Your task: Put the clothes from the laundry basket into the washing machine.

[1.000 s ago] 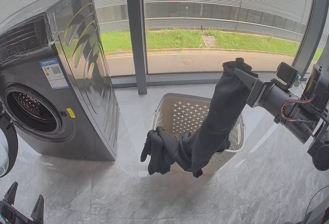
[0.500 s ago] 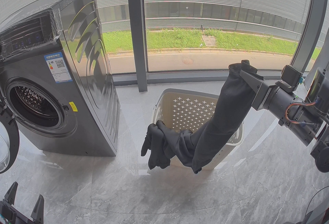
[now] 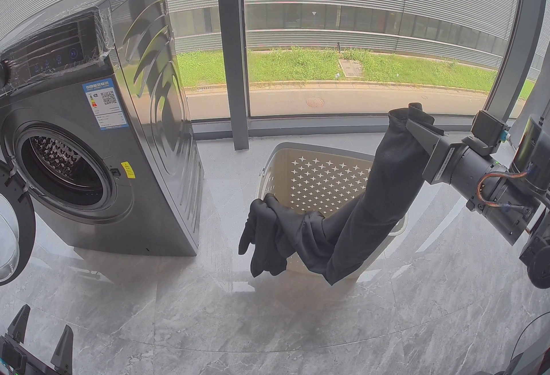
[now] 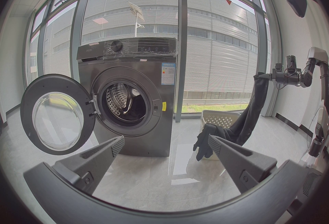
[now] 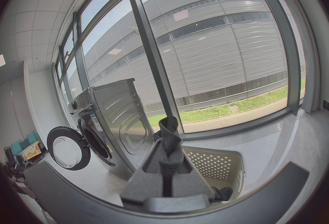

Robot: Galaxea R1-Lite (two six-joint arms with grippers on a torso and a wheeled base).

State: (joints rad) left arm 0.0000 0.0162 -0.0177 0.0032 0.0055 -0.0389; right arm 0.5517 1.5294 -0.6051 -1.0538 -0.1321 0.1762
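Cam shift; dark garment btwn R gripper & basket

Glossy grey metal washing machine, perforated cream plastic laundry basket, matt dark cloth garment, polished marble floor

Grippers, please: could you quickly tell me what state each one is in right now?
Left gripper: jaws open, holding nothing.
Right gripper: jaws shut on the dark garment.
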